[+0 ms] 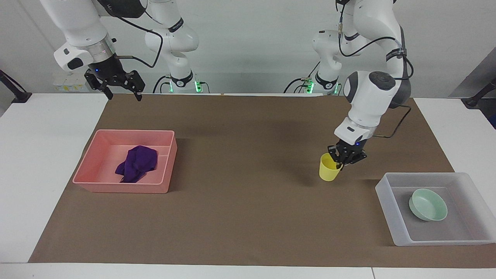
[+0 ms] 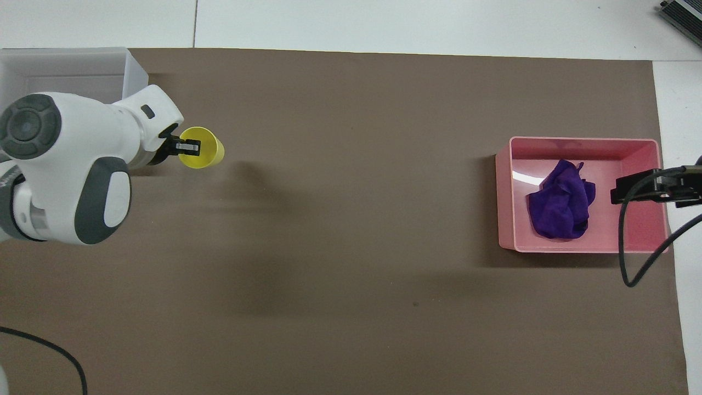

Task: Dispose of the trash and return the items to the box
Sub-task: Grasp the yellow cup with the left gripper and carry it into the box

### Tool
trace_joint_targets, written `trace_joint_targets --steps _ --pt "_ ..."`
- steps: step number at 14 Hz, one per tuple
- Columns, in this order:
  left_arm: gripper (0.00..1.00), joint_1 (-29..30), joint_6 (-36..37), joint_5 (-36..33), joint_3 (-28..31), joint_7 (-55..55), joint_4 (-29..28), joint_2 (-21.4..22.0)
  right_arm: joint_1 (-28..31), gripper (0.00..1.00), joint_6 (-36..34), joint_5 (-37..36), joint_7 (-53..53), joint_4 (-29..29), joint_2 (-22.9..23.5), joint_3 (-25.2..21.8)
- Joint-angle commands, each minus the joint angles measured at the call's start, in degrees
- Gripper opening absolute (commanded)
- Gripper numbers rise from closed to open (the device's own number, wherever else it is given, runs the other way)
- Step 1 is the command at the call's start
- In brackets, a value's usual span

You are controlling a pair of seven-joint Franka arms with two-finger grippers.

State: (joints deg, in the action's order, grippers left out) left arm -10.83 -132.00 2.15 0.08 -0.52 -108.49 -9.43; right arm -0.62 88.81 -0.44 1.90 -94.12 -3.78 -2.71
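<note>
Over the brown mat (image 1: 240, 217) beside the box (image 1: 399, 232), the left gripper (image 1: 342, 160) grips the yellow cup (image 1: 328, 170) by its rim. Right gripper (image 1: 116, 86) waits spread apart above the table edge near the pink bin (image 1: 93, 172) containing the purple cloth (image 1: 137, 162); the green bowl (image 1: 428, 204) sits in the box.

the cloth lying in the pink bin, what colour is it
Deep purple cloth, plain with no pattern; it shows best in the overhead view.

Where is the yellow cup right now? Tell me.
The yellow cup hangs by its rim from the left gripper, lifted over the brown mat toward the left arm's end of the table, beside the translucent box that holds the green bowl.
</note>
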Motion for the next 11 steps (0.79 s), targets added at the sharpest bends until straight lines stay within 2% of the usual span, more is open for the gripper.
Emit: trace_joint_targets --steps 1,5,8,11 --pt "0.0 4.9 3.1 -0.3 -0.4 -4.1 5.8 -2.4 0.1 1.0 2.7 -1.8 -1.4 -4.1 -2.5 0.3" --pt "0.0 12.0 8.9 -0.7 -0.4 -6.7 17.8 -6.9 0.3 1.0 1.7 -0.7 -1.1 -4.0 -2.5 0.2" --pt "0.0 15.0 9.6 -0.7 -0.4 -7.3 21.4 -8.9 0.4 1.0 1.9 -0.8 -1.3 -3.7 -2.5 0.2" --pt "0.0 19.0 11.1 -0.7 -0.9 -8.4 29.4 -14.2 0.4 1.0 1.7 -0.7 -1.4 -3.8 -2.5 0.2"
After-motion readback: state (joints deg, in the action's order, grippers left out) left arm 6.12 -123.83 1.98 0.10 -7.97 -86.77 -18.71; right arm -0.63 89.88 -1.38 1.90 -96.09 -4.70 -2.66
